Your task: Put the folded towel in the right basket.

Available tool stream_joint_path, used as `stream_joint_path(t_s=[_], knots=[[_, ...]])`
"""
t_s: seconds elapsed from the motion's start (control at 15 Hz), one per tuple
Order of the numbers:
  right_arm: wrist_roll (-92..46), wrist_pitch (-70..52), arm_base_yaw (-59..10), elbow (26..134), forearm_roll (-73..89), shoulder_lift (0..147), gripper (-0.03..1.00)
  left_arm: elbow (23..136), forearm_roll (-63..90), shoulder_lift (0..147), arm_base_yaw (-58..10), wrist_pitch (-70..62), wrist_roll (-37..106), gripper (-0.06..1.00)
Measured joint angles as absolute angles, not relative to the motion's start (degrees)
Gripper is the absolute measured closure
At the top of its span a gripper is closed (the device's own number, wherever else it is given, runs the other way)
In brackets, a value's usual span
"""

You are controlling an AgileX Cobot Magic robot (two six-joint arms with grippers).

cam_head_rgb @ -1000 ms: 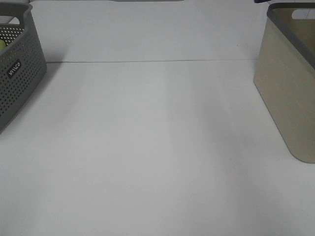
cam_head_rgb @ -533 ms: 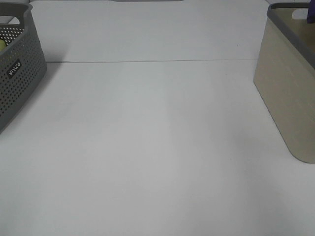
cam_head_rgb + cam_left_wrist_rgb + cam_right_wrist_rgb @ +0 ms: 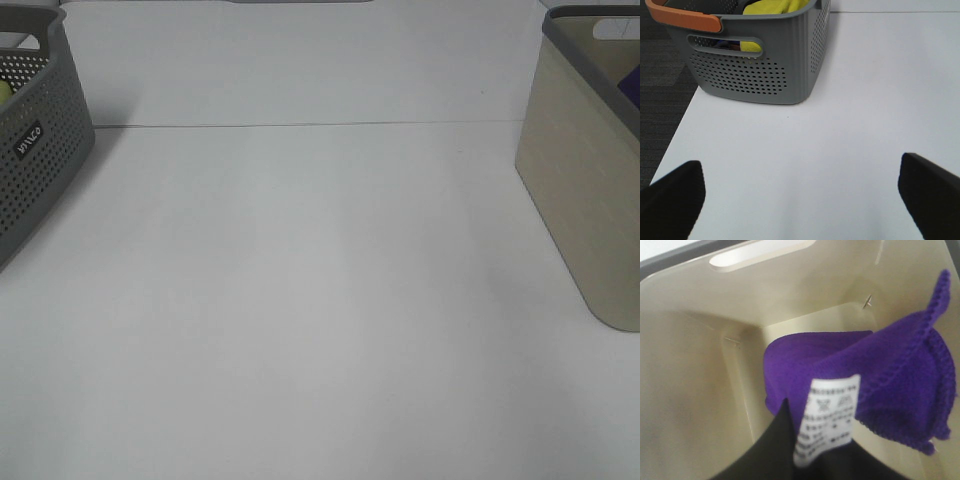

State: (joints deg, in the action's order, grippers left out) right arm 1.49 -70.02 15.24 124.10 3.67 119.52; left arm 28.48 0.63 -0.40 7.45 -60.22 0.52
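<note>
Basket interior, towel in end effector

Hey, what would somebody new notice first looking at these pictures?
The purple towel with its white label stands out most, down inside the beige basket on the robot's right. Next comes the yellow cloth in the grey perforated basket on the left.

It looked like an indoor lab or office test bench: a plain white surface with a thin seam across its far part, a grey perforated basket at left, a beige basket at right, and dark carpet-like flooring alongside.
</note>
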Motion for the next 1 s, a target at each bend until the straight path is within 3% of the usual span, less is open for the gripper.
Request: stream_joint_path(t_s=[0.13,0.2,0.4,0.53,0.73,1.0], knots=[[1.26,-70.02,15.24,123.64,3.67,119.52,0.92,28.48,0.63,-0.40,7.45,-60.22,0.52,-0.05],[1.38,-70.02,15.24,123.64,3.67,119.52,0.85,28.48,0.63,-0.40,7.45,-60.22,0.52,-0.05],[2.29,-70.02,15.24,123.64,3.67,119.52,0.33,28.48,0.63,-0.40,7.45,-60.22,0.52,-0.05],[2.29,-70.02,15.24,123.64,3.67,119.52,0.09,28.48,0.63,-0.40,7.45,-60.22,0.52,-0.05],[0.74,-69.96,15.13,123.64,3.67,119.46,0.03,28.48,0.63,-0.40,7.45,-60.22,0.52,-0.05],[0.80,-70.02,11.29,123.47,3.15,116.02,0.03,28.48,0.63,-0.40,7.45,-60.22,0.52,-0.05]])
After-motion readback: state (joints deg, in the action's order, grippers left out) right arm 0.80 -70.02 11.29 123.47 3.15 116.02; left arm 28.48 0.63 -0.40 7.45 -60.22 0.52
